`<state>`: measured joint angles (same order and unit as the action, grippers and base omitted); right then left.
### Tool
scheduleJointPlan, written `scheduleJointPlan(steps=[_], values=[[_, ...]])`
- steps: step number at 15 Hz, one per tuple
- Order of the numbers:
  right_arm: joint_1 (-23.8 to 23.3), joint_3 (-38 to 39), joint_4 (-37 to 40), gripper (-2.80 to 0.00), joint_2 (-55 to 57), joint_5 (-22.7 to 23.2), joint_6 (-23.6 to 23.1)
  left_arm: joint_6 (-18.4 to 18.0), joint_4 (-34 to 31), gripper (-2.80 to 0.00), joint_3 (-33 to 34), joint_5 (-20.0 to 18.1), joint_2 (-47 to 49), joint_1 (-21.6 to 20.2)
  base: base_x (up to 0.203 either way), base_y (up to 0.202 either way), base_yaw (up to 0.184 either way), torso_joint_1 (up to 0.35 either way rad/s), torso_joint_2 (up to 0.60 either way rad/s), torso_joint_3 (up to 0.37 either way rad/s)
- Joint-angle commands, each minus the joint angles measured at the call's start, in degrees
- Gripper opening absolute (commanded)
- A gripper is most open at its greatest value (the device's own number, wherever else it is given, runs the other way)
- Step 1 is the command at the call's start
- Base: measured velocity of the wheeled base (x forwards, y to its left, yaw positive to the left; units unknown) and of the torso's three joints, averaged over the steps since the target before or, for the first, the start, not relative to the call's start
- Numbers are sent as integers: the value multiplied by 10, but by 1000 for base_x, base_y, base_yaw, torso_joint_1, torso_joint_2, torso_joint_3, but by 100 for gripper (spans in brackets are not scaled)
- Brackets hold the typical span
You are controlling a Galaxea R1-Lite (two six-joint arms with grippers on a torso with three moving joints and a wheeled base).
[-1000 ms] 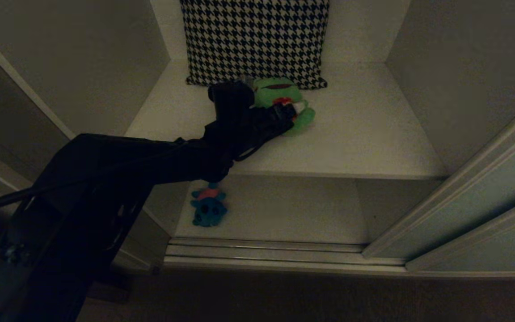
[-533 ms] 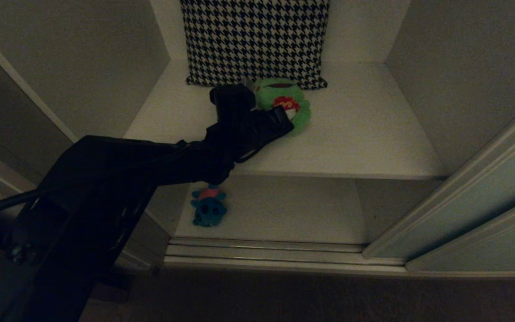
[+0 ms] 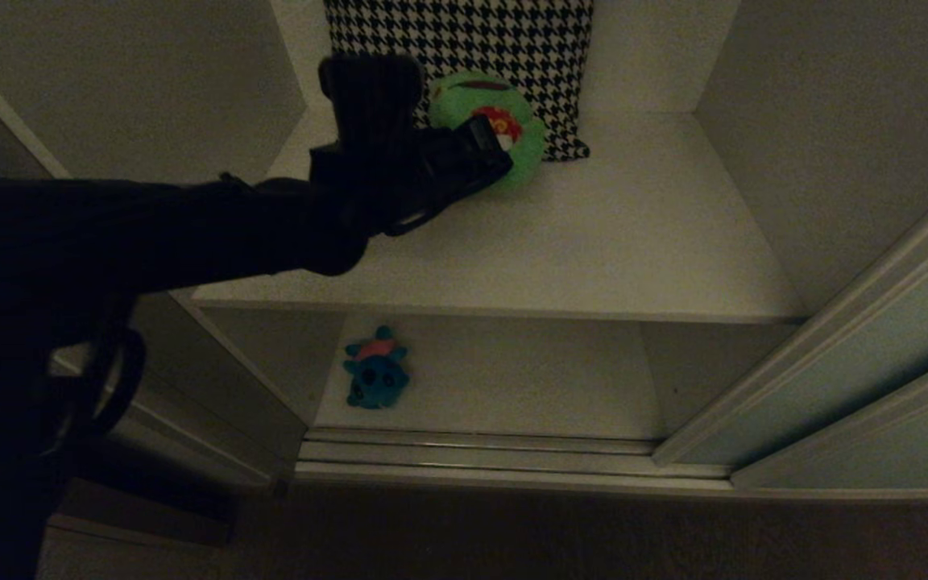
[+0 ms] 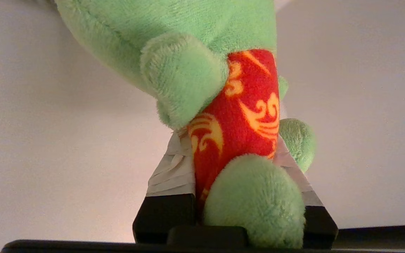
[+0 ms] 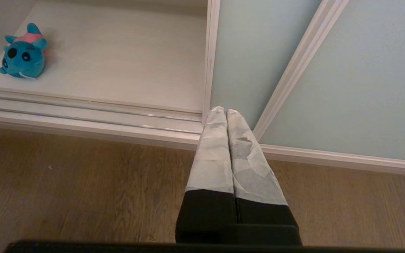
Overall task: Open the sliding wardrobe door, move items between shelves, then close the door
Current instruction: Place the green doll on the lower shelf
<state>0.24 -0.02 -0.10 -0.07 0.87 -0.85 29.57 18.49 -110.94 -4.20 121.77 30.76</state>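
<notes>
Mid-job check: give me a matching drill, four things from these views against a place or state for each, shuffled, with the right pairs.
Things:
1. bright green plush frog
2. teal-blue plush toy with pink back
3. black-and-white houndstooth cushion
4. right gripper

Places or states:
A. leaning at the back of the upper shelf
B. shut, empty, low near the wooden floor
C. clamped in the left gripper, off the shelf
D. lying on the bottom shelf

Pairs: 1-C, 2-D, 3-A, 4-B

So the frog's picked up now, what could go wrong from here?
The left pincer grips the green frog plush only by its lower body, so the soft toy could slip out. The houndstooth cushion sits right behind it and might be bumped. The teal plush already occupies the lower shelf.
</notes>
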Motion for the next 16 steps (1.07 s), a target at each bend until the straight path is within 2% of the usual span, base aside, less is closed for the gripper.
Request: scheduleJointPlan(steps=[1, 3, 5, 7, 9, 11, 12, 16], values=[[0, -1, 0, -280, -2, 0, 0, -16, -55, -280, 6, 16, -104, 0, 0, 0, 0, 0, 0, 0], [1, 0, 0, -280, -1, 0, 0, -65, -146, -280, 13, 30, -184, -1, 0, 0, 0, 0, 0, 0], [0, -1, 0, -280, -2, 0, 0, -122, -221, -280, 48, 34, -272, -5, 0, 0, 0, 0, 0, 0], [0, -1, 0, -280, -2, 0, 0, -172, -267, -280, 122, 34, -365, -9, 0, 0, 0, 0, 0, 0], [0, -1, 0, -280, -2, 0, 0, -220, -303, -280, 235, 34, -473, -26, 0, 0, 0, 0, 0, 0], [0, -1, 0, -280, -2, 0, 0, -252, -326, -280, 359, 31, -583, -67, 0, 0, 0, 0, 0, 0], [0, -1, 0, -280, -1, 0, 0, -262, -333, -280, 417, 23, -639, -102, 0, 0, 0, 0, 0, 0], [0, -1, 0, -280, -2, 0, 0, -279, -345, -280, 633, -15, -853, -231, 0, 0, 0, 0, 0, 0]])
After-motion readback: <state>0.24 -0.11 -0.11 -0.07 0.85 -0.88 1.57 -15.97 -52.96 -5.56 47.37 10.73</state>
